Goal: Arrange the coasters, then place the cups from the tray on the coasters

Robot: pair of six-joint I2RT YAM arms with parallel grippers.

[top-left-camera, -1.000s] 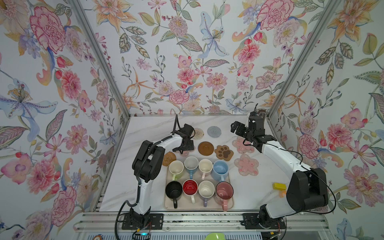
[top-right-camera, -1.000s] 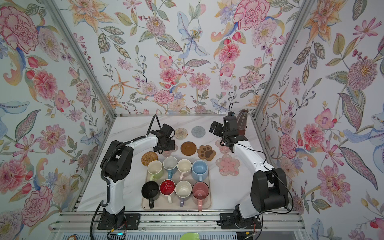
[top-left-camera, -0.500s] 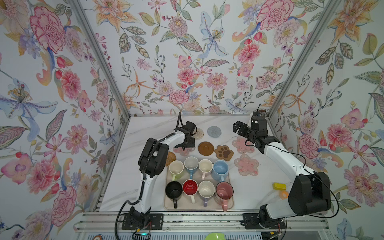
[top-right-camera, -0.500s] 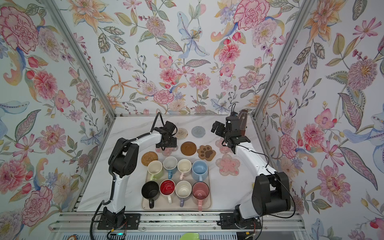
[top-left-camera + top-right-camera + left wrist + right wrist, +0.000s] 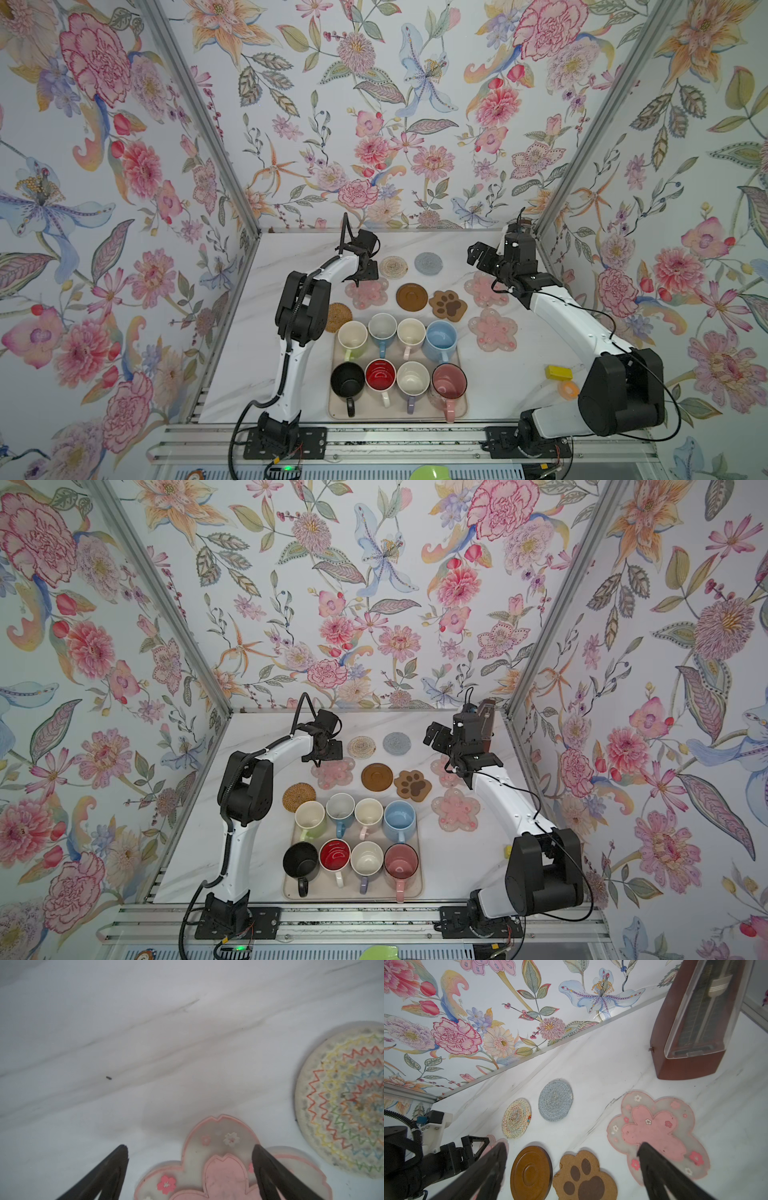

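Tray (image 5: 368,412) first: beige, round-cornered, low-rimmed. Sits at the near side of the marble table (image 5: 297,253), laid lengthwise from side to side. Carries eight cups in two rows of four, all upright, all with handles aimed at the near edge. Back row: light green cup (image 5: 352,336), blue cup (image 5: 382,328), cream cup (image 5: 410,333), light blue cup (image 5: 440,338). Front row: black cup (image 5: 347,380), red-inside cup (image 5: 380,374), lavender-handled cup (image 5: 412,379), pink cup (image 5: 449,380). Smooth and glossy, the lot.

Beyond the tray, eight coasters, flat on the marble. Three translucent pink flowers: left flower coaster (image 5: 368,293), right flower coaster (image 5: 482,289), near flower coaster (image 5: 492,330). Two woven rounds side by side at the back: beige coaster (image 5: 393,266), grey-blue coaster (image 5: 428,263). One ringed brown disc (image 5: 411,296), just beside one cork-like paw coaster (image 5: 448,305). One rattan round (image 5: 340,318) off the tray's back left corner.

Left gripper (image 5: 190,1152): spread wide, gripping nothing, low over the left flower coaster's edge, contact too close to call. Right gripper (image 5: 573,1147): fully apart, empty, up above the right flower coaster.
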